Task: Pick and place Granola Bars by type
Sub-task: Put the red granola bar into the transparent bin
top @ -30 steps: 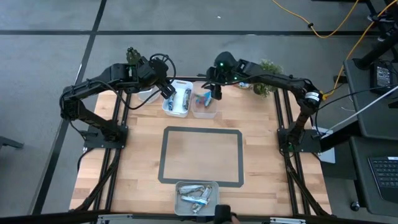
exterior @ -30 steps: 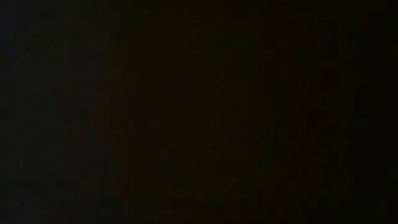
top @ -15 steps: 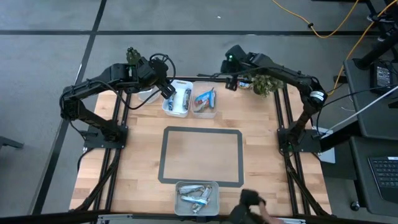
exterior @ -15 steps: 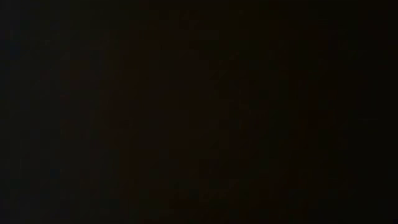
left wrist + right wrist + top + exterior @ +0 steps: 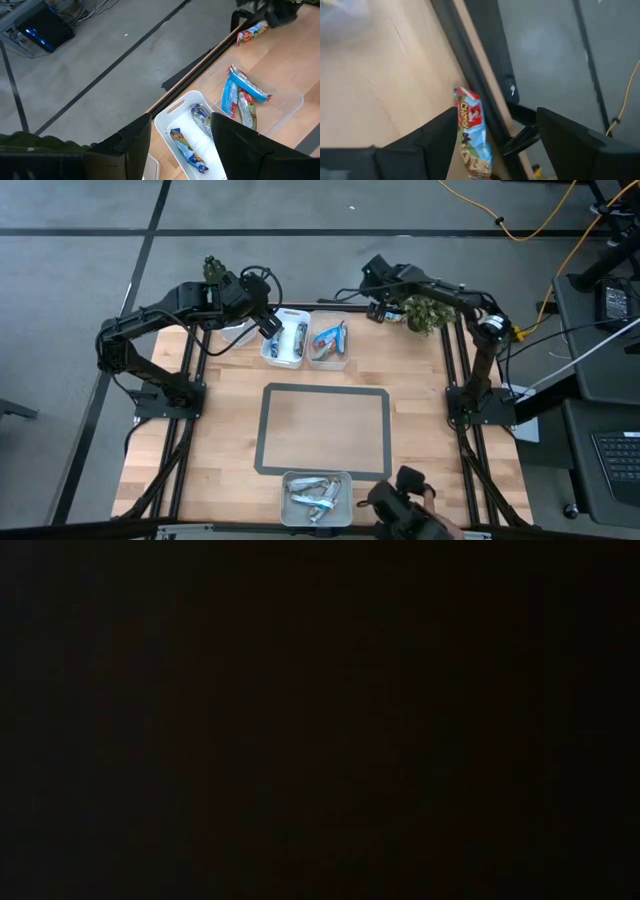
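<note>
You have two bars in white tray (image 5: 175, 122), three in clear tray (image 5: 285, 107); several left in front tray (image 5: 316, 476). Red-blue bar (image 5: 471, 135) lies at table's far edge, between spread right gripper (image 5: 495, 150) fingers, ungrasped. Left gripper (image 5: 180, 145) spread, empty, above white tray.

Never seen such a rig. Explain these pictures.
Two dark robot arms sort wrapped granola bars at a wooden table. The overhead picture shows everything; two pictures come from cameras on the wrists; the table-level one is black. The left gripper hangs open over a white tray with two bars; beside it a clear tray holds more. A third tray at the near edge holds others. The right gripper is open at the far edge, a loose bar lying on the wood before it. Nothing is held.
</note>
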Robot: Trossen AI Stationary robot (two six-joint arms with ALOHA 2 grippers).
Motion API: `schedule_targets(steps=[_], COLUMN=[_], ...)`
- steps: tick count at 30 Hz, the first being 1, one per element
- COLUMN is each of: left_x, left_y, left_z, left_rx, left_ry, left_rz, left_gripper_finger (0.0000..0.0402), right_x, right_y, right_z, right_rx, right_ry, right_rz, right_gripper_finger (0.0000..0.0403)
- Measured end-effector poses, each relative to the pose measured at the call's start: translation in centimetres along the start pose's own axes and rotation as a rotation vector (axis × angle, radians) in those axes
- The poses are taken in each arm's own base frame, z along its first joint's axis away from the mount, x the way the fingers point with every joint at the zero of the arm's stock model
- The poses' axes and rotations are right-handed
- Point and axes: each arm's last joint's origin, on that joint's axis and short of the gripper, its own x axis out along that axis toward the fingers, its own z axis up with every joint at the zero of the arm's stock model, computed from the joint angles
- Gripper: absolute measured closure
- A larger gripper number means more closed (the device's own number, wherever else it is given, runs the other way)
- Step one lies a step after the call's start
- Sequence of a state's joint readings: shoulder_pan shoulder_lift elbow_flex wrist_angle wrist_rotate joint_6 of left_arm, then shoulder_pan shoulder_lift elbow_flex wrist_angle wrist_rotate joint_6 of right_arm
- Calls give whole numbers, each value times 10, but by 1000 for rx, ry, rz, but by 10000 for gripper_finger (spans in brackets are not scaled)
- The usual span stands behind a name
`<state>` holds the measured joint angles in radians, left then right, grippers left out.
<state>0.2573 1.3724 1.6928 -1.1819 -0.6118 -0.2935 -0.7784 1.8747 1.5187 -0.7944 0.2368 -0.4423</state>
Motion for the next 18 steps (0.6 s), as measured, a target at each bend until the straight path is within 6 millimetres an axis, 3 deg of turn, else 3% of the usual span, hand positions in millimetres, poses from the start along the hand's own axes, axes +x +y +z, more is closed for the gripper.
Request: schedule_targets(steps=[8, 18], left_x=[0, 0], left_y=[0, 0], left_z=[0, 0], left_rx=[-19, -12], left_ry=[3, 2], left_rz=[-8, -7], left_gripper_finger=[203, 203], right_x=[46, 72], right_y=[14, 21], right_z=[-5, -12], right_rx=[21, 56], right_ry=[155, 264], right_rz=[58, 61], right_gripper_finger=[130, 87])
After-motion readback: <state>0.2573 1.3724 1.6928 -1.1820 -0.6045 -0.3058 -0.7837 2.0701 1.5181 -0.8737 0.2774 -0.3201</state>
